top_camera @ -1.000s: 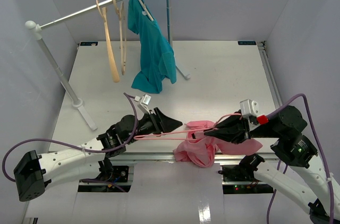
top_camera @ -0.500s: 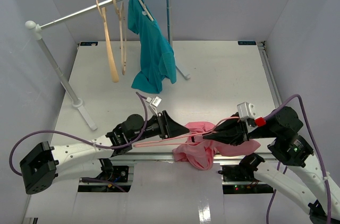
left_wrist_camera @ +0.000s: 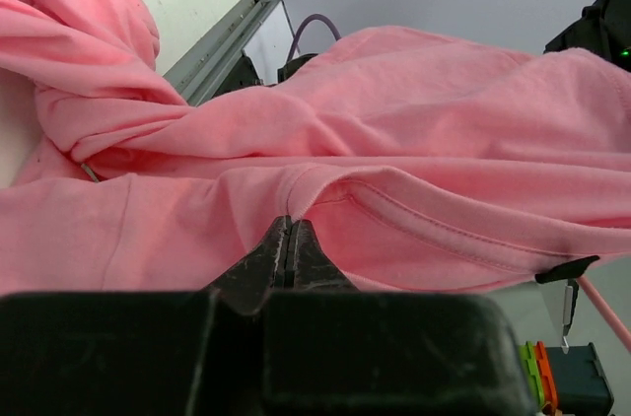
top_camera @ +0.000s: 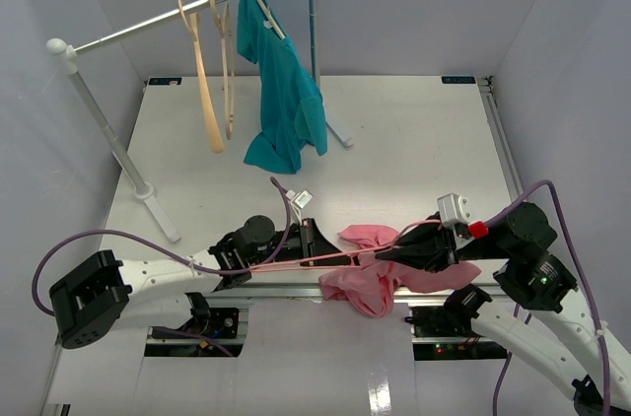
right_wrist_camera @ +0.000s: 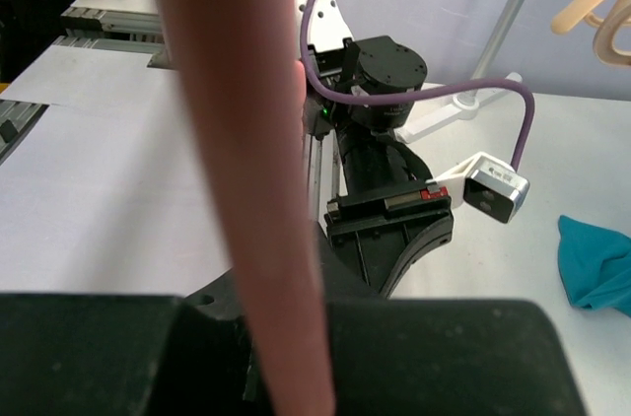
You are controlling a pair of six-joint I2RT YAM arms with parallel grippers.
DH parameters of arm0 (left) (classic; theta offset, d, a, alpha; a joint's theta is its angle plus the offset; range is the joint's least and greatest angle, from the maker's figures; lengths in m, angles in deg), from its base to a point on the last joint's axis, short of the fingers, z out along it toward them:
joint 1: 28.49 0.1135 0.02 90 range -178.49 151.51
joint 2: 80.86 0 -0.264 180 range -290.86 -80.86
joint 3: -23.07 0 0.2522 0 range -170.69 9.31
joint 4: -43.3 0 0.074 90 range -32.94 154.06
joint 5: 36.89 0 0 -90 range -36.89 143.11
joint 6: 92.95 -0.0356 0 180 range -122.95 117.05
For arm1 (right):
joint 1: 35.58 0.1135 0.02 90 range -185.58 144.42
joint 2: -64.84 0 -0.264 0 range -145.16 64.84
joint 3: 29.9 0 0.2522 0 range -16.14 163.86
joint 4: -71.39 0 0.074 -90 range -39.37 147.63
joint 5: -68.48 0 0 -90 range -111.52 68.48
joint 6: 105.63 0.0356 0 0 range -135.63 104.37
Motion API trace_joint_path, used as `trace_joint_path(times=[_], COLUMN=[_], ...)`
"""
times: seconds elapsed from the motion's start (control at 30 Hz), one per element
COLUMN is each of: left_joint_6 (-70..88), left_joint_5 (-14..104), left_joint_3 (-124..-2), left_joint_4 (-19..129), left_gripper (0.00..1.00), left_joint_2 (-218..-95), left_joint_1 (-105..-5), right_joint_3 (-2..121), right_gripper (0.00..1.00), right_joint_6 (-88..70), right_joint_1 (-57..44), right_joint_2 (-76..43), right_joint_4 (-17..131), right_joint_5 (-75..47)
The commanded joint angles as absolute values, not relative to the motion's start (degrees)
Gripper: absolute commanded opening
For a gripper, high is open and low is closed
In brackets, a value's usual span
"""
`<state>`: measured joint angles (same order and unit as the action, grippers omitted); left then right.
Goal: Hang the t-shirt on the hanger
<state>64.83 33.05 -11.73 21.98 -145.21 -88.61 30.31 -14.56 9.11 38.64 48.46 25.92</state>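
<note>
White table with a clothes rail at the back, carrying a teal shirt and two wooden hangers. The salmon-pink t-shirt lies bunched at the near edge, partly drooping over it, between my two grippers. The thin pink hanger runs across it, clamped in my right gripper. My left gripper is pinched fully closed on a fold beside the collar seam. The fabric looks light, soft and floppy; the stitched neckline is probably the firmest place to grip.
</note>
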Motion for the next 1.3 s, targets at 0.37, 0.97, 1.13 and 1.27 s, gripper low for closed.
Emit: trace_joint_path(times=[0.37,0.97,1.13,1.27], left_joint_6=[62.34,59.36,57.78,57.52], left_joint_5=[49.20,71.93,76.03,80.06], left_joint_3=[-11.95,-19.23,-24.85,-28.27], left_joint_4=[44.99,68.45,73.43,77.20], left_gripper=[0.00,0.00,0.00,0.00], left_joint_2=[-123.17,-112.52,-113.50,-113.45], left_joint_1=[-88.52,-88.52,-88.52,-88.52], right_joint_3=[28.06,27.15,28.84,31.12], right_gripper=[0.08,0.08,0.08,0.08], right_joint_6=[-15.36,-17.53,-17.98,-18.44], right_joint_1=[9.07,9.10,9.08,9.16], right_joint_2=[45.67,47.41,46.45,45.53], right_joint_4=[47.07,39.51,35.96,31.04], right_joint_5=[19.08,2.16,1.73,-1.69])
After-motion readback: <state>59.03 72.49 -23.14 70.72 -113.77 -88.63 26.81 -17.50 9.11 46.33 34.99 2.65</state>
